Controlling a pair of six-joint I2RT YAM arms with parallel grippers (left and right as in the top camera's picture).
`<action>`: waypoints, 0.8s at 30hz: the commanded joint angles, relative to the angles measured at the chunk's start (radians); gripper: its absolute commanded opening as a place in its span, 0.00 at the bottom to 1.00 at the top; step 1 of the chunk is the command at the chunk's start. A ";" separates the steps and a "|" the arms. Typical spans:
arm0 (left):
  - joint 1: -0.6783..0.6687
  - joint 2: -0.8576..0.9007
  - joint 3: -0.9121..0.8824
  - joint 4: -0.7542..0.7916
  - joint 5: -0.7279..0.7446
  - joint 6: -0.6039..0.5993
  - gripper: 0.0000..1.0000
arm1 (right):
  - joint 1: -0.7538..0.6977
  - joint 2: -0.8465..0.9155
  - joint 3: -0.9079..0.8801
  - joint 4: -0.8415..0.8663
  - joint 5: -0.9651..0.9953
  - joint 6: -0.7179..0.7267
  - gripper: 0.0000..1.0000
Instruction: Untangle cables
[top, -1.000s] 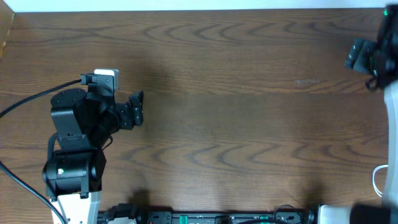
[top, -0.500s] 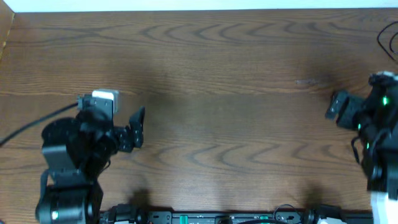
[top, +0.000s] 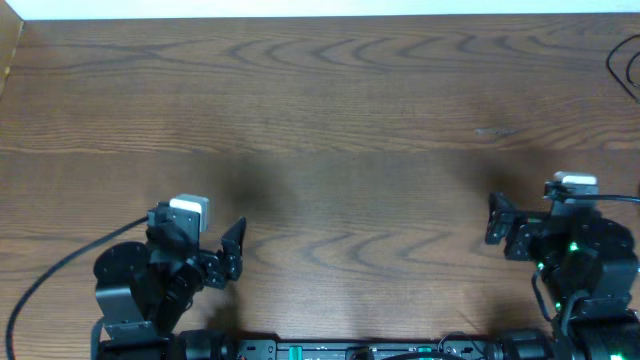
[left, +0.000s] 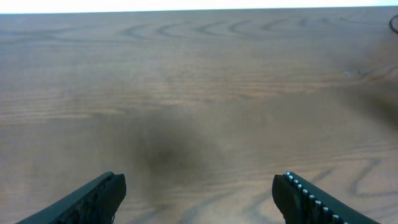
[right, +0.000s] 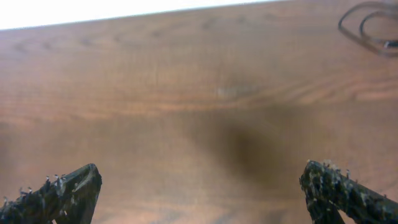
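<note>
L gripper (top: 234, 257) was at the front left of the table (top: 350, 120), close to the near edge. Its jaws stood wide apart w/ nothing between them. In the left wrist view its two fingers (left: 93, 199) sat in the bottom corners, w/ only bare wood between.

R gripper (top: 493, 220) was at the front right, also spread wide & empty. The right wrist view showed the same: one dark finger at each bottom corner, wood grain between.

The cable (right: 368, 28): only one thin dark cord could be seen, lying in loops at the far right corner of the table and partly cut off by the picture edge. It was flat on the wood, well apart from both grippers. It was blurred, so I could not tell its plug ends, or if another cord lay w/ it.
</note>
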 joint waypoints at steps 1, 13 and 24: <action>0.002 -0.044 -0.032 -0.013 0.016 -0.004 0.81 | 0.051 -0.003 -0.027 -0.034 0.129 0.061 0.99; 0.002 -0.063 -0.058 -0.018 0.043 0.013 0.85 | 0.119 -0.003 -0.051 -0.003 0.224 0.069 0.99; 0.002 -0.062 -0.058 -0.018 0.035 -0.050 0.98 | 0.117 -0.003 -0.057 -0.045 0.222 0.068 0.99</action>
